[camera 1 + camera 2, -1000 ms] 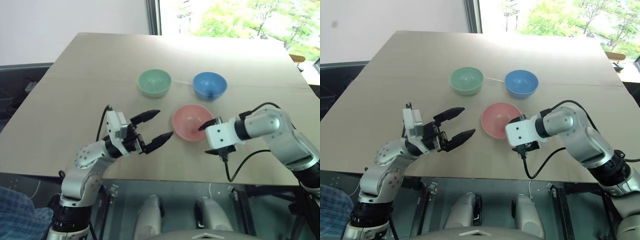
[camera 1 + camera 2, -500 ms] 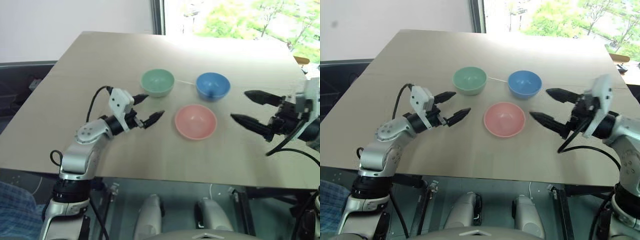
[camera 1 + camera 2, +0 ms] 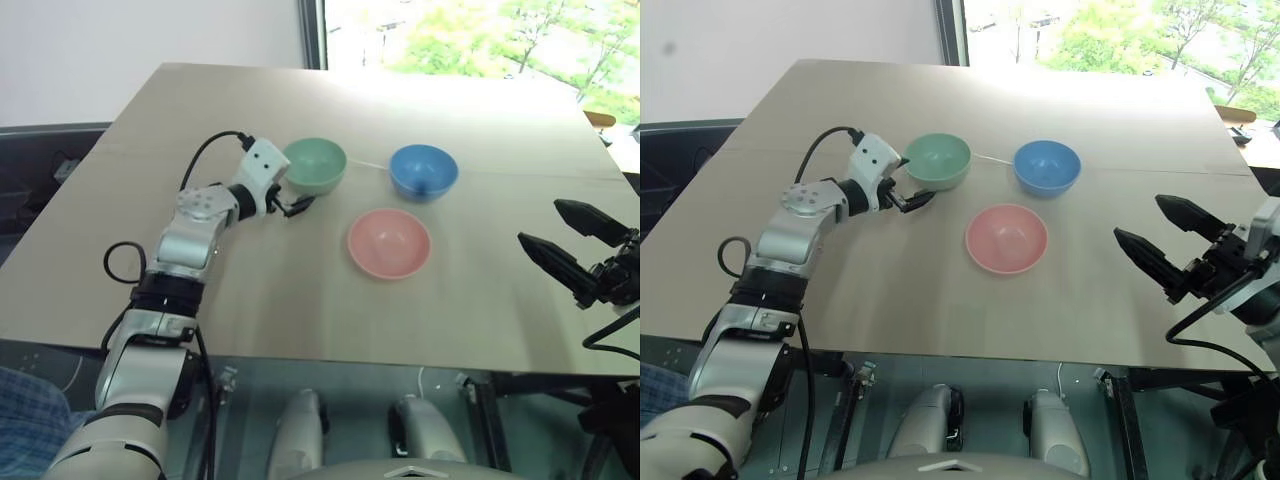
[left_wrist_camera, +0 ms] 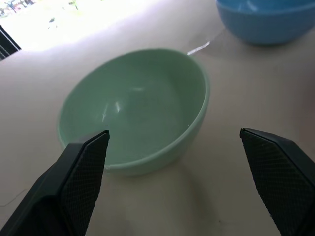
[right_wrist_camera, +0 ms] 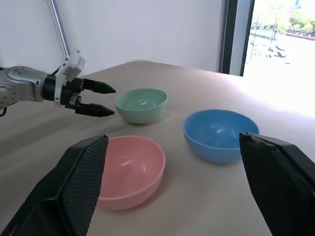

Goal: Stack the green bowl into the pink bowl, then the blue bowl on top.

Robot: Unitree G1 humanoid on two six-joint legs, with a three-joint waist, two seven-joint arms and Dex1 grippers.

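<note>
Beige table by a window carries the small round mint-green plastic bowl at 10 o'clock of the pink bowl, light, stiff and slick-looking, best pinched over its near rim by the left gripper, fingers wide and empty.

The green bowl, pink bowl and blue bowl look like smooth plastic with a soft sheen, catching faint highlights inside. The table has a matt, pale wood-grain top. The left gripper has black fingers with a fine cross-hatched, matt texture.
</note>
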